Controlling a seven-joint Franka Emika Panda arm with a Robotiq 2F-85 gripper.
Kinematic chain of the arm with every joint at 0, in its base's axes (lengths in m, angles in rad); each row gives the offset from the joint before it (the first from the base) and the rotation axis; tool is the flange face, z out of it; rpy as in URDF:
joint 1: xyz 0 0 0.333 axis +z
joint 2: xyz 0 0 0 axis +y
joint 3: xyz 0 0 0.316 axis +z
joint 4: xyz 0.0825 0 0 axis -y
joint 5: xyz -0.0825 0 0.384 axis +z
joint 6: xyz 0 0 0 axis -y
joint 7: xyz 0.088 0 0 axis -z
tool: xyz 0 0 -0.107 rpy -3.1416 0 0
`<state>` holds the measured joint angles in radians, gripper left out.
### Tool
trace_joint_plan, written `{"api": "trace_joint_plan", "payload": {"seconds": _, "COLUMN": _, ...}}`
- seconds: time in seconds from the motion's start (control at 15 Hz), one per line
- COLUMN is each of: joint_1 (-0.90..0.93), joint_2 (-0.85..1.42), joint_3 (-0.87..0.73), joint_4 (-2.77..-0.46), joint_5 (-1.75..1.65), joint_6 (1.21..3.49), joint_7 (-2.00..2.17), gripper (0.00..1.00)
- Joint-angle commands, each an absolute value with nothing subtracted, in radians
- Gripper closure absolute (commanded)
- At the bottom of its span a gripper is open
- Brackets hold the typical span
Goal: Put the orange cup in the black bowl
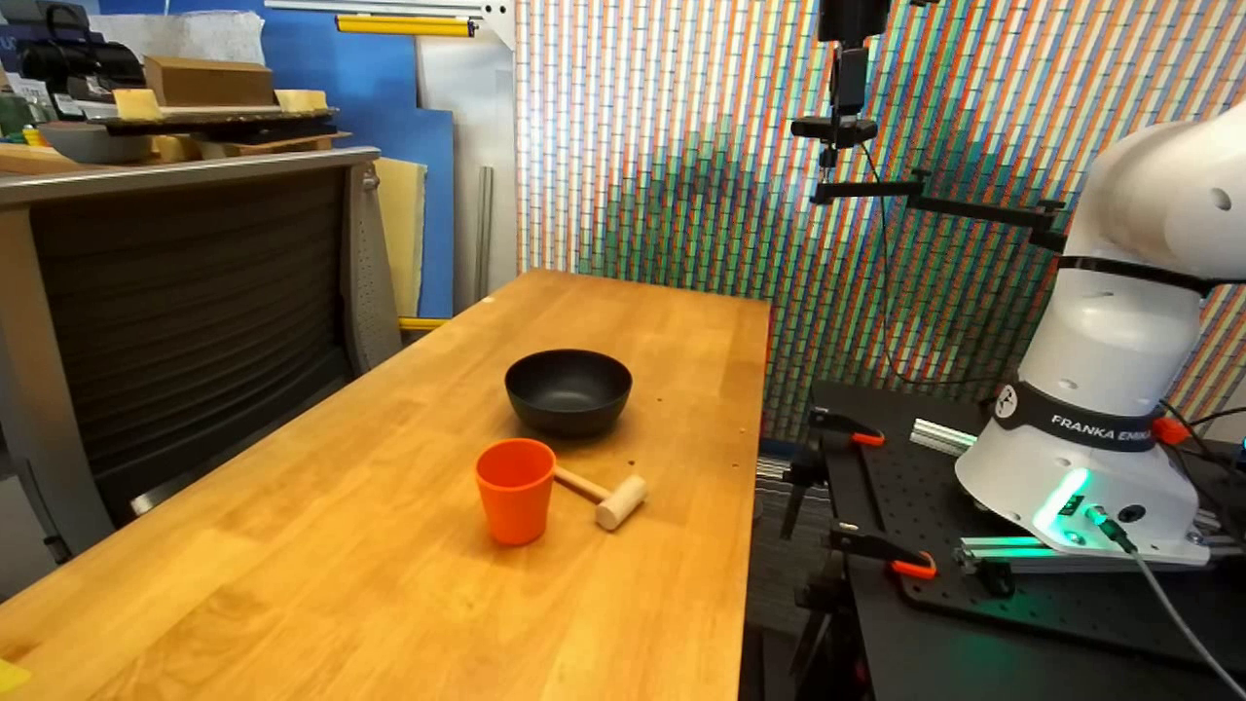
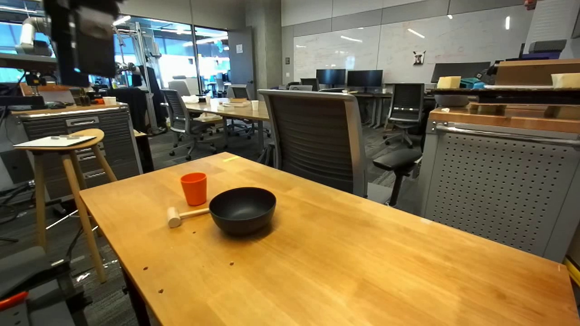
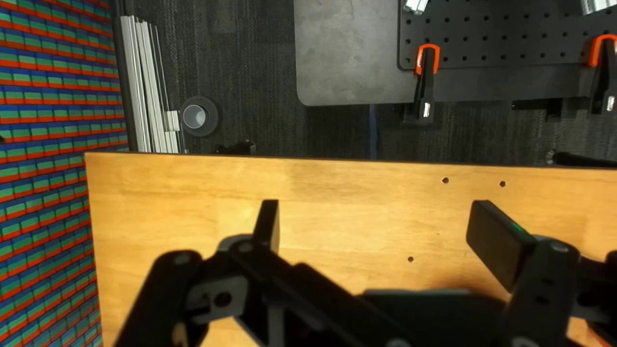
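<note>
we see the cup (image 1: 516, 501) upright on the table (image 1: 633, 613), well below the gripper (image 3: 376, 226) and off to one side, and we judge it light and smooth with a slightly springy wall, best taken with a gentle squeeze across opposite sides just under the rim, where its upward flare should help stop it slipping through. beside it lies the mallet (image 1: 617, 503), its handle reaching between cup and bowl (image 1: 569, 419), so we would want finger room there; the bowl sits nearer beneath the gripper, whose fingers stand wide apart, holding nothing.
</note>
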<state>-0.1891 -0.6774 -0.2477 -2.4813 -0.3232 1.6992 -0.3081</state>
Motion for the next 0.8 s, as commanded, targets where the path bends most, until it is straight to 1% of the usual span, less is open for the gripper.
{"api": "trace_joint_plan", "payload": {"seconds": 0.0, "joint_1": -0.104, "joint_2": -0.468, "joint_3": -0.211, "joint_4": -2.43, "joint_5": -0.247, "joint_6": 1.809, "joint_7": -0.233, "gripper": 0.0}}
{"api": "trace_joint_plan", "payload": {"seconds": 0.4, "joint_1": 0.026, "joint_2": -0.117, "joint_3": -0.116, "joint_4": -2.319, "joint_5": -0.074, "joint_6": 2.003, "joint_7": -0.294, "gripper": 0.0}}
{"api": "trace_joint_plan", "payload": {"seconds": 0.73, "joint_1": 0.073, "joint_2": 0.188, "joint_3": 0.005, "joint_4": -2.106, "joint_5": -0.011, "joint_6": 2.01, "joint_7": -0.342, "gripper": 0.0}}
